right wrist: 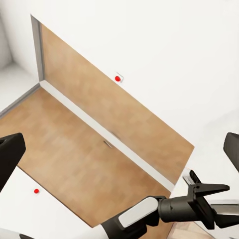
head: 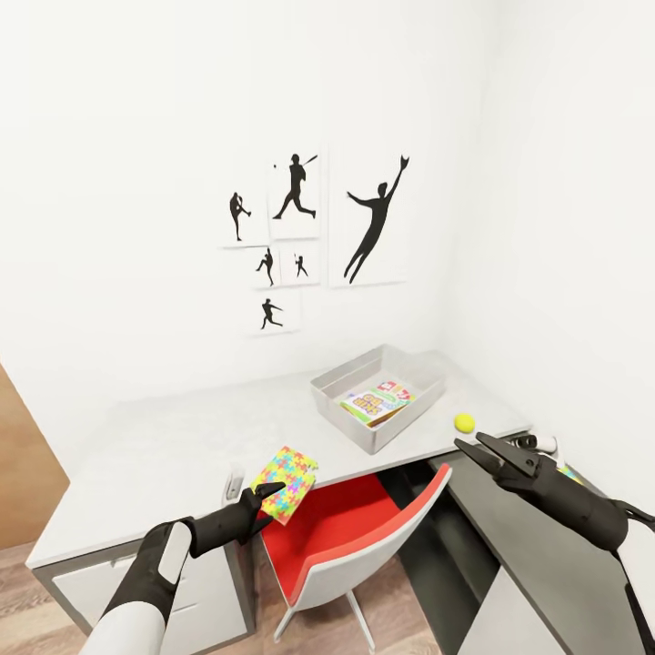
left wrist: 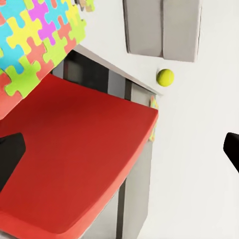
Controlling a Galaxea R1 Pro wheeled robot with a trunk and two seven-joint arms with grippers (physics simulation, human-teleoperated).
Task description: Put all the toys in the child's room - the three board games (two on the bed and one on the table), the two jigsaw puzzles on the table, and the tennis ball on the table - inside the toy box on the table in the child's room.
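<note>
Beside left hand, jigsaw puzzle, table edge

A child's room: baseball posters, toy box, jigsaw puzzle, red chair.

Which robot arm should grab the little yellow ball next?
Probably the right. Its open tool hangs just beside the tennis ball on the table, while the left tool is over at the jigsaw puzzle, further from the ball.
</note>
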